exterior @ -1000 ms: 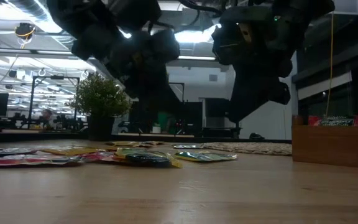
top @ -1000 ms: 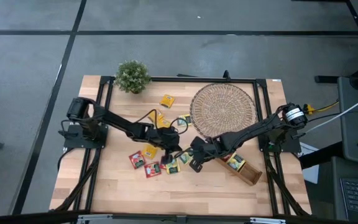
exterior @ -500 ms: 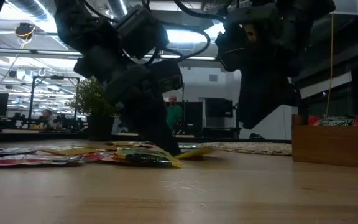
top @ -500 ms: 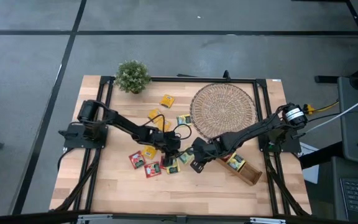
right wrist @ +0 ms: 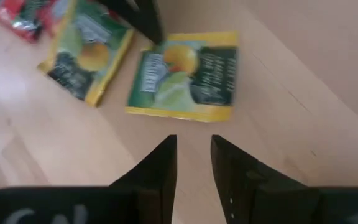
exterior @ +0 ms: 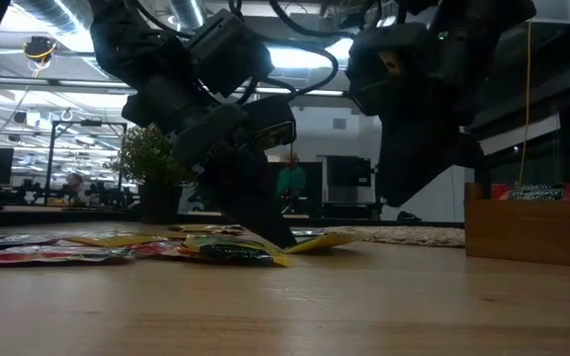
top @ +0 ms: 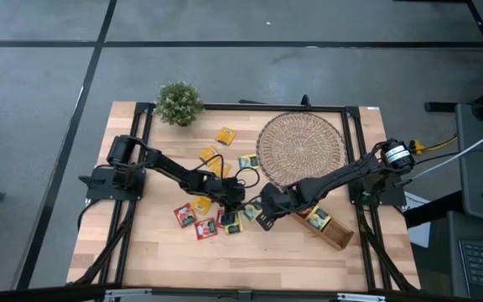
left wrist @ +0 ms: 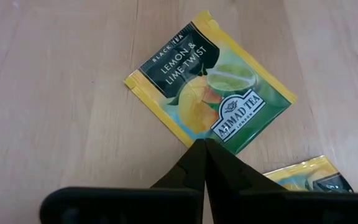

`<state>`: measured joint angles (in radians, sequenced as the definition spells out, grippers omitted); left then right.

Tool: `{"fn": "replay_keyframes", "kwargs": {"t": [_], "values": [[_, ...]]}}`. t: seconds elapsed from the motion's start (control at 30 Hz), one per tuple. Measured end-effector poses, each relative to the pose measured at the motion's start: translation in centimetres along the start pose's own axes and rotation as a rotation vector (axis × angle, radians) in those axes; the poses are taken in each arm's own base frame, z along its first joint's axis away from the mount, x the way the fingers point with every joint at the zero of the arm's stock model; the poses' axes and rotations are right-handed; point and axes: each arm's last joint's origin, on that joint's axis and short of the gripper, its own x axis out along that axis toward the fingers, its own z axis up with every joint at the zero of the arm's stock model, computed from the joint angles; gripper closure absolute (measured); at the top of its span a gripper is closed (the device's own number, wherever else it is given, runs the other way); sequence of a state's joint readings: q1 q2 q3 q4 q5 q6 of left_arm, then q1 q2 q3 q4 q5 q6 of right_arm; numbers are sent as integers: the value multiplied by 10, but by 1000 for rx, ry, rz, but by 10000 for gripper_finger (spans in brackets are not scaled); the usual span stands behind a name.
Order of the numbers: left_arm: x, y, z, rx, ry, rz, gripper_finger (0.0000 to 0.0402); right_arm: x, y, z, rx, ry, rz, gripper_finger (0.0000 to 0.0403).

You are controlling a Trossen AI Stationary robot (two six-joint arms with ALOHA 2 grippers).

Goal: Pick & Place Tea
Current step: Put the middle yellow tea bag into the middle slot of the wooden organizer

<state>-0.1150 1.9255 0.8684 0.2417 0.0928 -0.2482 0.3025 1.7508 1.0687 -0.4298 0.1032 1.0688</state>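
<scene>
Left gripper [left wrist: 204, 147] pinches a sachet corner

Fingers together on the lemon tea sachet [left wrist: 211, 101], mid-frame, likely tilting it up for lifting; right gripper [right wrist: 193, 148], fingers apart, waits beside it.

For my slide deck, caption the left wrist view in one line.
Shut left end effector pinching the corner of a lemon and lime twist tea sachet on the wooden table.

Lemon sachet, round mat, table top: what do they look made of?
Lemon sachet: seemingly glossy printed foil or plastic film, crimped edges. Round mat: woven straw or rattan, judging by concentric rings. Table top: light wood planks, matte, grain visible.
</scene>
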Motion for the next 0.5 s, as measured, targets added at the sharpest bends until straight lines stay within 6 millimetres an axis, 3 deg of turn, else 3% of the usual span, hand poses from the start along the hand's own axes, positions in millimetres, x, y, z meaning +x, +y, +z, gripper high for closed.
{"fn": "replay_keyframes", "kwargs": {"t": [0.13,0.5], "values": [[0,0,0,5,1,1,399,3,-7,2,86,17,-24,303],[1,0,-1,8,1,2,400,9,-20,16,104,91,51,303]]}}
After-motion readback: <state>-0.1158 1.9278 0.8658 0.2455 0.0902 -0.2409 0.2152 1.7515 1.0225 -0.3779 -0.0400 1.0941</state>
